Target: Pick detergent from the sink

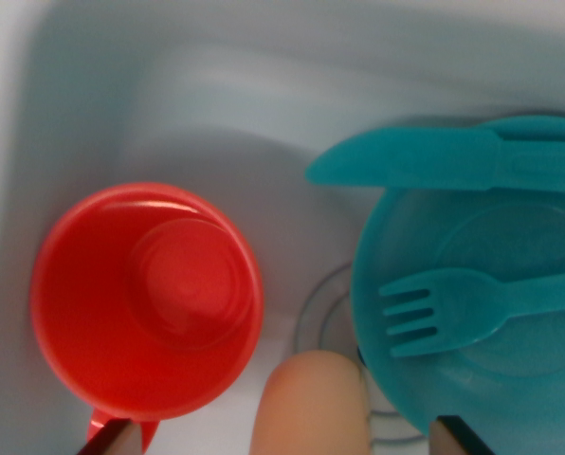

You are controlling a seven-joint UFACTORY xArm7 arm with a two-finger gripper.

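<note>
1. The detergent (311,403), a pale rounded top, sits bottom centre between the red cup (145,299) and teal plate (472,303).
2. Gripper (282,438) jaws spread wide, holding nothing.
3. Descend straight, avoiding both neighbours.

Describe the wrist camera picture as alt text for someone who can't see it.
Looking down into a pale sink: a red cup on the wrist view's left, a teal plate on the right carrying a teal fork and knife. A rounded peach-coloured object sits at bottom centre between two dark gripper tips.
</note>
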